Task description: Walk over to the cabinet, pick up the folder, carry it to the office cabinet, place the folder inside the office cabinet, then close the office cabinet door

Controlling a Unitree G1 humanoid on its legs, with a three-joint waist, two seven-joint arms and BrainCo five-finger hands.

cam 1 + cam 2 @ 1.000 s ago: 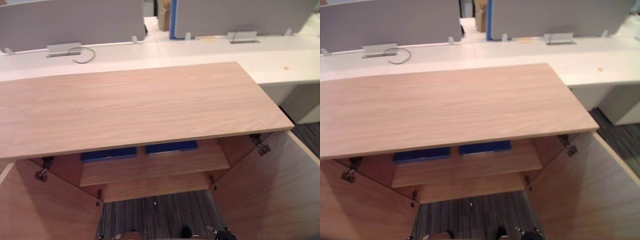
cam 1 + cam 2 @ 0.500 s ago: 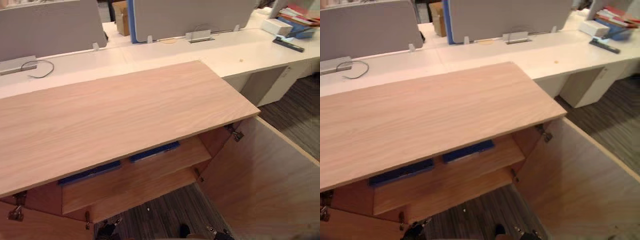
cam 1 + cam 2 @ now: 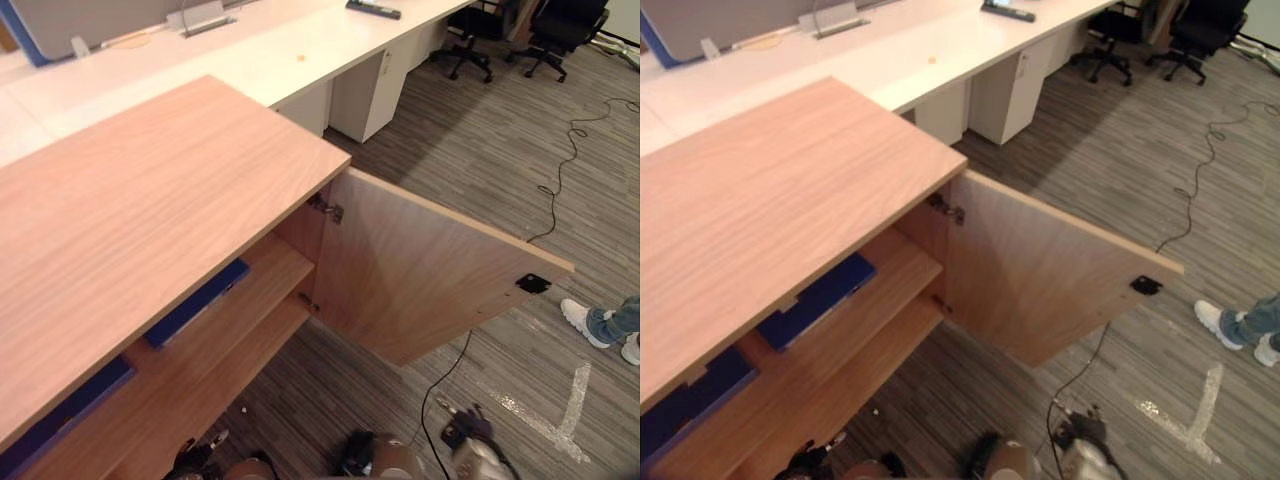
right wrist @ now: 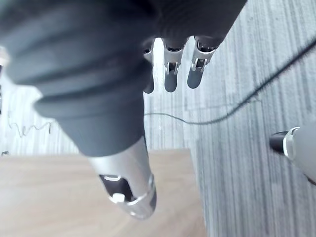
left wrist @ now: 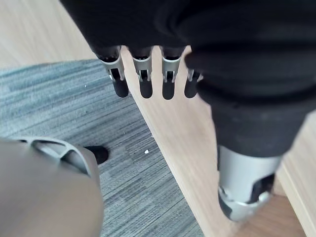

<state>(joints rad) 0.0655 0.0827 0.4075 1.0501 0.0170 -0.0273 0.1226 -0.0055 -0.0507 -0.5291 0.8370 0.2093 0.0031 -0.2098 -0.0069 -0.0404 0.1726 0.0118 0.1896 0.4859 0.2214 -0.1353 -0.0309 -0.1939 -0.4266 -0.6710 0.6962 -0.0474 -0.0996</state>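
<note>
Left hand: fingers straight and relaxed, thumb apart, nothing in its grasp. It hangs over grey striped carpet and a light wood panel edge.

Right hand: fingers likewise straight, nothing held. Carpet below it, with a wood panel edge close by.

Office cabinet: light wood, seen from above at an angle. The right-side door stands wide open over the carpet. A metal hinge shows at the top corner of the opening, and a small black fitting sits near the door's free edge.

Inside, the upper shelf carries a blue folder lying flat, nearer the open door. A second blue folder lies flat on the same shelf, further toward the cabinet's other end. Both are partly hidden under the cabinet top. Neither hand is touching either folder.

Floor to the right: a white tape mark, and a person's white shoe with a jeans cuff.

Beyond the cabinet: a long white surface with a dark flat object at its far end. Black office chairs stand at the far right.
</note>
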